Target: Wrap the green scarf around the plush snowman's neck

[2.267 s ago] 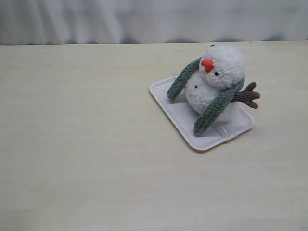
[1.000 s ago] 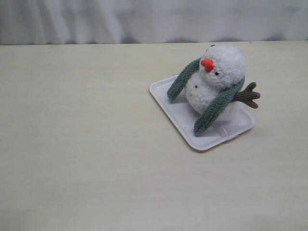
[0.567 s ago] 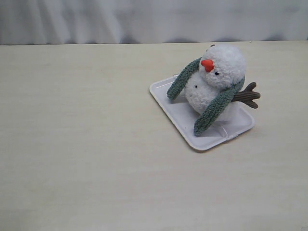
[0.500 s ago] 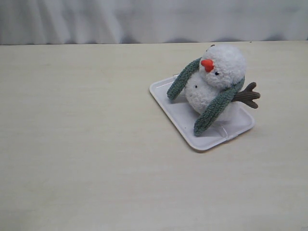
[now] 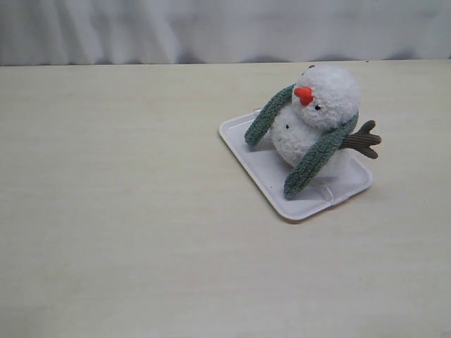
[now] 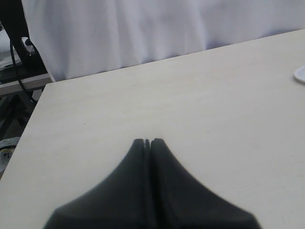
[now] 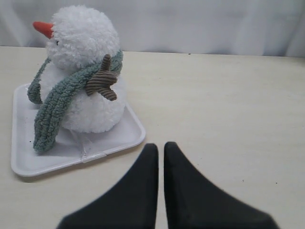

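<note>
The plush snowman (image 5: 310, 116) (image 7: 83, 62) sits upright on a white tray (image 5: 271, 176) (image 7: 119, 136) at the right of the table. The green scarf (image 5: 313, 158) (image 7: 52, 112) lies around its neck, both ends hanging down in front onto the tray. A brown twig arm (image 5: 363, 139) (image 7: 102, 82) sticks out over the scarf. Neither gripper shows in the exterior view. My right gripper (image 7: 160, 145) hovers over bare table a little off the tray's edge, jaws together, empty. My left gripper (image 6: 147, 140) is shut over bare table, far from the snowman.
A white curtain (image 5: 225, 28) hangs behind the table's far edge. In the left wrist view the table's side edge (image 6: 33, 112) shows, with cables and stands (image 6: 14, 57) beyond it, and a tray corner (image 6: 300, 74) at the frame's border.
</note>
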